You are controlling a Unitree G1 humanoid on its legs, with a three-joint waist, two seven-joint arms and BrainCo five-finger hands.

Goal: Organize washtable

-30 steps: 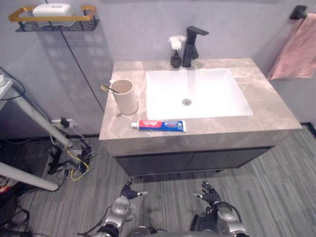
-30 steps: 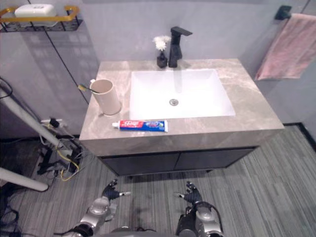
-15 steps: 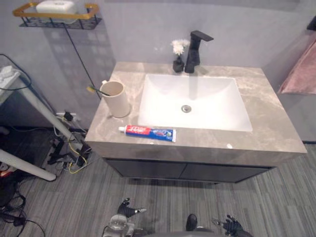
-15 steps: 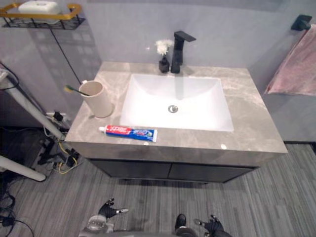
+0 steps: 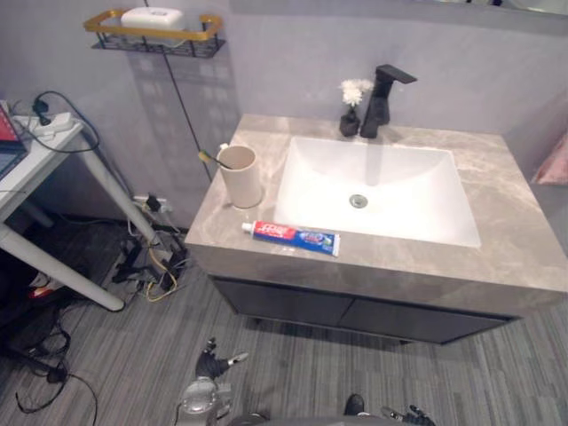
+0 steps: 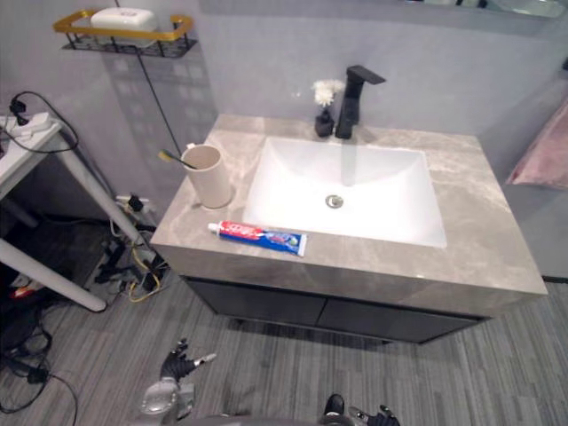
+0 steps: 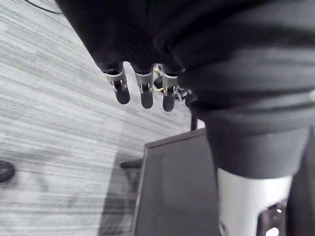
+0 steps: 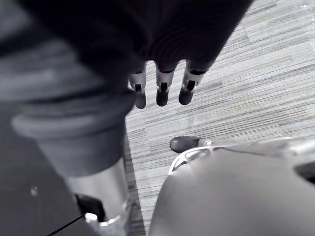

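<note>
A red, white and blue toothpaste tube (image 5: pixel 291 237) lies flat on the grey stone washtable (image 5: pixel 524 248), near its front edge and in front of the white sink's front-left corner. Behind the tube stands a beige cup (image 5: pixel 240 176) with a toothbrush (image 5: pixel 211 158) sticking out to the left. My left hand (image 5: pixel 211 364) hangs low over the floor in front of the cabinet, open and empty, its fingers (image 7: pixel 141 91) straight. My right hand (image 5: pixel 406 414) is at the bottom edge, its fingers (image 8: pixel 161 88) straight with nothing in them. Both hands are far below the counter.
A black faucet (image 5: pixel 383 93) and a small dark vase with a white flower (image 5: pixel 351 115) stand behind the sink. A gold-rimmed wall shelf (image 5: pixel 200 22) holds a white soap (image 5: pixel 153 18). A pink towel (image 5: pixel 555 164) hangs at right. A white table (image 5: pixel 35 155) and floor cables (image 5: pixel 151 266) are at left.
The camera has moved: the washtable now sits farther right in the picture and the white table has come into view. Both hands show lower. Nothing on the counter has moved.
</note>
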